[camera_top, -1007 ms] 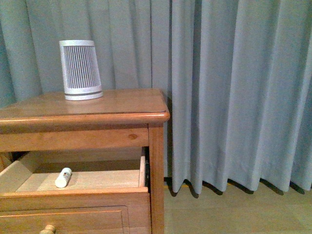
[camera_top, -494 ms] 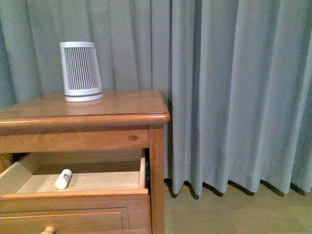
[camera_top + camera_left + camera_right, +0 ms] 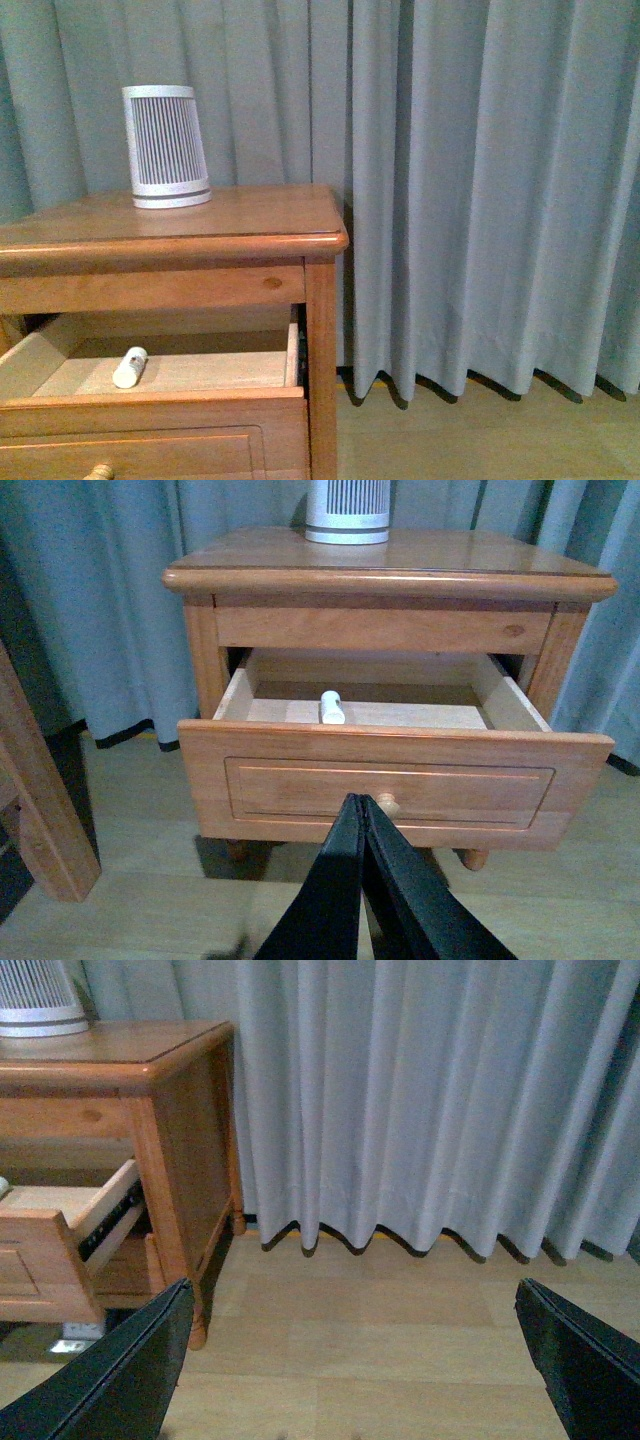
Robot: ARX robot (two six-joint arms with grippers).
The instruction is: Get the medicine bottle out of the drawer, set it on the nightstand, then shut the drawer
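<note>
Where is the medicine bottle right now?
In the front view, the medicine bottle lies on its side in the open drawer, close behind its front board, below the nightstand top.

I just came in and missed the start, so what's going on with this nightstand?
Nothing is being held right now. The drawer is pulled open with the medicine bottle lying on its side inside, not yet on the nightstand top, where only a ribbed white device stands. The left gripper is shut and empty, pointed at the drawer front. The right gripper is open, off to the side, facing the curtain.
</note>
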